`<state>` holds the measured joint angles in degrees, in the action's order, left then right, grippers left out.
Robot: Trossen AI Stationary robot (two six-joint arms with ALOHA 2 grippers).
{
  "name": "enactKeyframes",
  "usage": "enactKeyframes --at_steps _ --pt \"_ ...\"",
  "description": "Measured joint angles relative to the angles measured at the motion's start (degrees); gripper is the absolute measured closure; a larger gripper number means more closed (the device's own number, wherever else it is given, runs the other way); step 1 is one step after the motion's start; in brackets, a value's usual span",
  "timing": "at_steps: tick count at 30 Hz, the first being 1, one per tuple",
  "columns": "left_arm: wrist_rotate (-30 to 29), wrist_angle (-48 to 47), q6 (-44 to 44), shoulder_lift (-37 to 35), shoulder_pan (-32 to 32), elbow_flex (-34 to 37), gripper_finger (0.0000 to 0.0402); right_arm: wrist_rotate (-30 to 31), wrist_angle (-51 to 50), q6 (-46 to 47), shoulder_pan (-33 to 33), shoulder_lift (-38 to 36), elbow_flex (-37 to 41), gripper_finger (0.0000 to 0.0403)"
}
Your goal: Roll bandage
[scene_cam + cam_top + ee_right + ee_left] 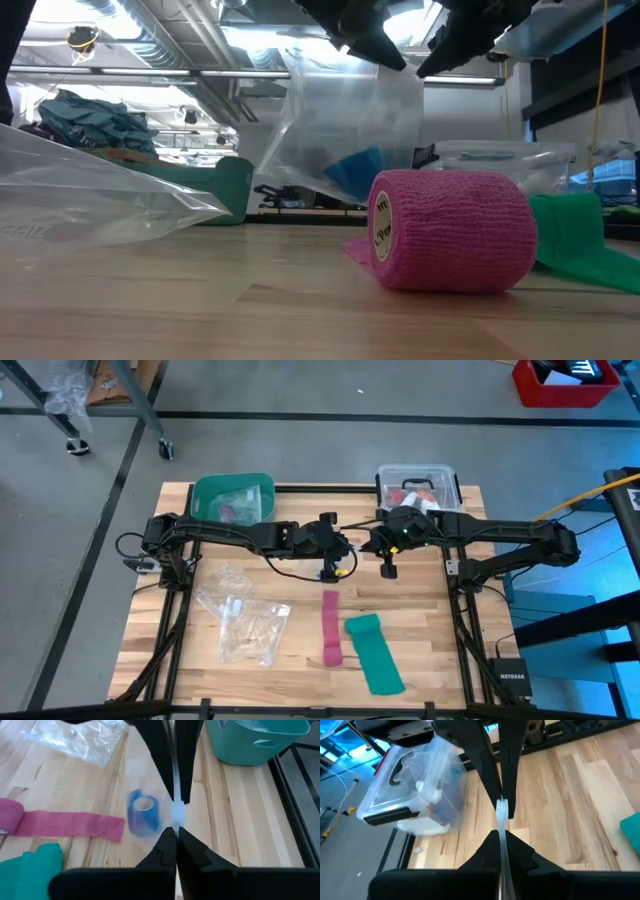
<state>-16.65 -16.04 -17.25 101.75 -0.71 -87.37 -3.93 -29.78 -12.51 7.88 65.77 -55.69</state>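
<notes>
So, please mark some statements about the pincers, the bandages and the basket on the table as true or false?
1. Both the left pincer and the right pincer are shut on a clear bag held above the table. True.
2. The blue bandage lies as a long flat strip on the wood. False: it is a compact roll, seen inside the clear bag.
3. The pink strip lies beside the green strip. True.
4. The teal basket stands on the right arm's side. False: it is at the table's far edge on the left arm's side.
</notes>
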Motion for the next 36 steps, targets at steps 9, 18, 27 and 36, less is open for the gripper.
enactKeyframes --at_steps 9,18,27,36 --pt "-0.4 1.7 1.0 -0.1 1.2 0.0 0.0377 0.4 -0.9 0.0 0.0 0.0 0.2 0.0402" --pt "-0.2 2.5 0.7 0.0 1.6 0.0 0.0283 0.4 -0.1 0.0 0.0 0.0 0.2 0.0402" --pt "0.0 8.5 0.1 0.3 0.9 0.0 0.0252 -2.7 5.1 0.0 0.0 0.0 0.2 0.0402" --pt "0.0 4.8 -1.0 0.4 0.7 0.0 0.0315 -3.2 5.6 0.0 0.0 0.0 0.2 0.0402"
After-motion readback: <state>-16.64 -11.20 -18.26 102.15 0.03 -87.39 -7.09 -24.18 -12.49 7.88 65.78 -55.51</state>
